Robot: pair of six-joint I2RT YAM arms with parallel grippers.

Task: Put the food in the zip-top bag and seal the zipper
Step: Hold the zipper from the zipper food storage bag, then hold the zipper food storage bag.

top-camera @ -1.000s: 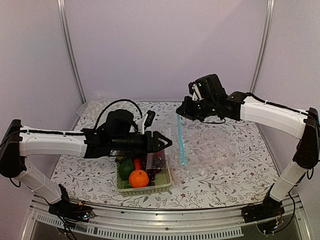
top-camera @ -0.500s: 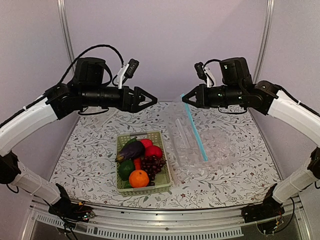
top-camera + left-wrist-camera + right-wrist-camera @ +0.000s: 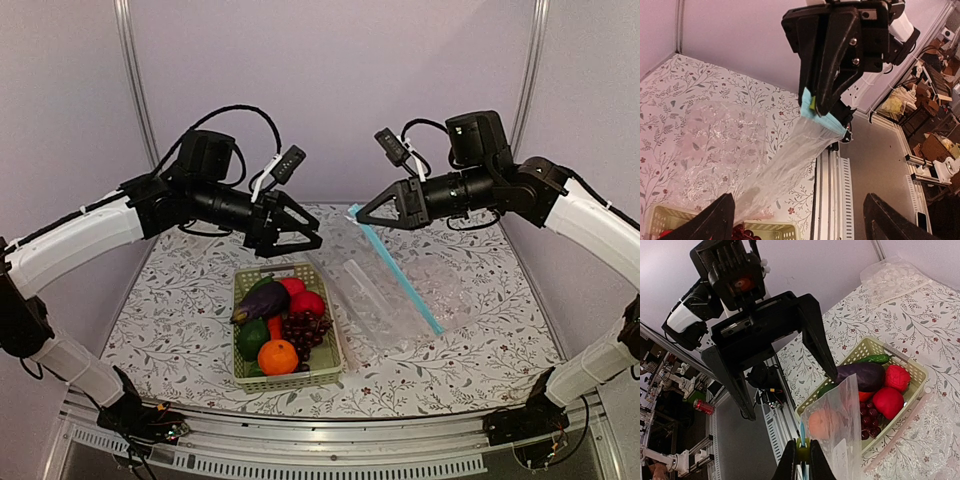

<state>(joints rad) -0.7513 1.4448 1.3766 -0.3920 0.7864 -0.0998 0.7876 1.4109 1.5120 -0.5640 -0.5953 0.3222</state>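
The clear zip-top bag [image 3: 385, 290] hangs slanting from my right gripper [image 3: 362, 214], which is shut on the upper end of its light-blue zipper [image 3: 400, 275]. The bag's lower end rests on the table. My left gripper [image 3: 306, 234] is open and empty, raised above the pale green basket [image 3: 243, 278], facing the right gripper and apart from the bag. The food lies in the basket: purple eggplant [image 3: 262, 300], red fruit [image 3: 306, 303], grapes [image 3: 301, 328], orange [image 3: 277, 356], dark green vegetable [image 3: 252, 338]. In the right wrist view the fingers [image 3: 790, 462] pinch the zipper edge [image 3: 801, 432].
A bubbly plastic sheet [image 3: 450, 285] lies under the bag on the right. Another bubbly sheet [image 3: 185, 214] sits at the back left corner. Metal frame posts [image 3: 140, 100] stand at the back. The table's front rail [image 3: 330, 445] runs along the near edge.
My left arm rose from low over the basket, then came down and right towards the bag. My right gripper rose with the zipper end, and the bag swung to a steeper slant.
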